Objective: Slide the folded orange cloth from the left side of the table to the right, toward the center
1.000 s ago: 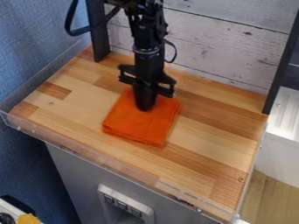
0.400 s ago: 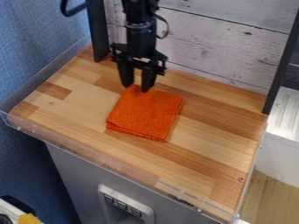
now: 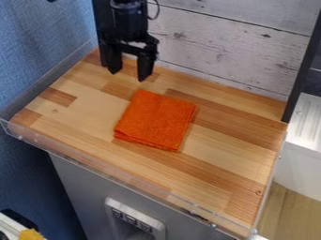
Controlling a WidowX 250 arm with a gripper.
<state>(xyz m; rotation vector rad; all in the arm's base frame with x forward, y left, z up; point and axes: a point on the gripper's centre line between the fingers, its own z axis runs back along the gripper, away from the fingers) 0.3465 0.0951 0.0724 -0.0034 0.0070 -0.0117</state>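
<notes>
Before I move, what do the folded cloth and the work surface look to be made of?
The orange cloth looks like woven fabric, perhaps cotton or microfiber: matte, slightly fuzzy, with soft folded layers at its edge. The work surface looks like wood, or a wood-look laminate: joined strips in light and darker tan with visible grain, and a smooth finish.

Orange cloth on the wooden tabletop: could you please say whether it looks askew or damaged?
Nothing much stands out: the orange cloth lies folded flat on the wooden tabletop, only slightly askew to the tabletop's front edge, clear of the gripper.
</notes>
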